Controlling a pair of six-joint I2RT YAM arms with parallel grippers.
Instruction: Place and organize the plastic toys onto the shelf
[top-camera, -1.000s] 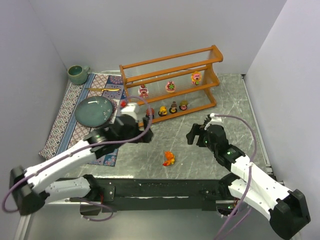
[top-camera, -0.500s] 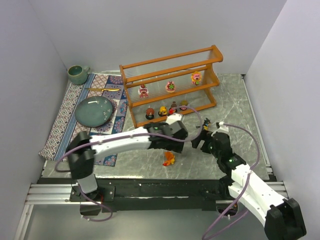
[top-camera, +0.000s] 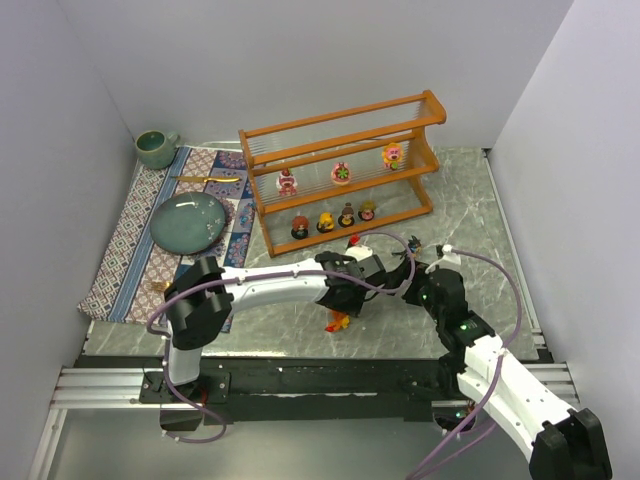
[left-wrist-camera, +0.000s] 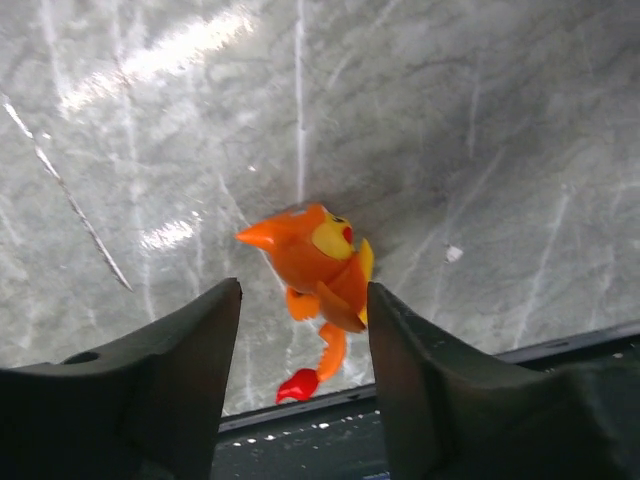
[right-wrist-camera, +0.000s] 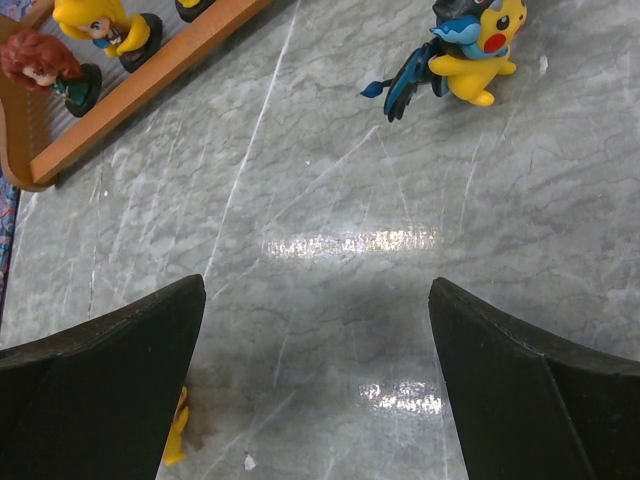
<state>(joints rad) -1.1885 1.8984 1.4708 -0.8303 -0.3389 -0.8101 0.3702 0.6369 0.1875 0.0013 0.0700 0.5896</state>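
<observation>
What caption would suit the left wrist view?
Left gripper straddling an orange toy lying on the grey marbled table, jaws either side, not yet clamped.

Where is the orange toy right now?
The orange toy lies centre-front on the table in the top view, well short of the shelf. In the left wrist view, the left gripper has its parted jaws around it.

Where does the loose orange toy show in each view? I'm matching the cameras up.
Top external: orange toy low centre, on the tabletop just ahead of the arm bases.
Left wrist: centre, between the fingertips of the left gripper.
Right wrist: unsure; a yellow sliver at bottom left may be it.
Shared landmark: the grey marbled tabletop.
</observation>
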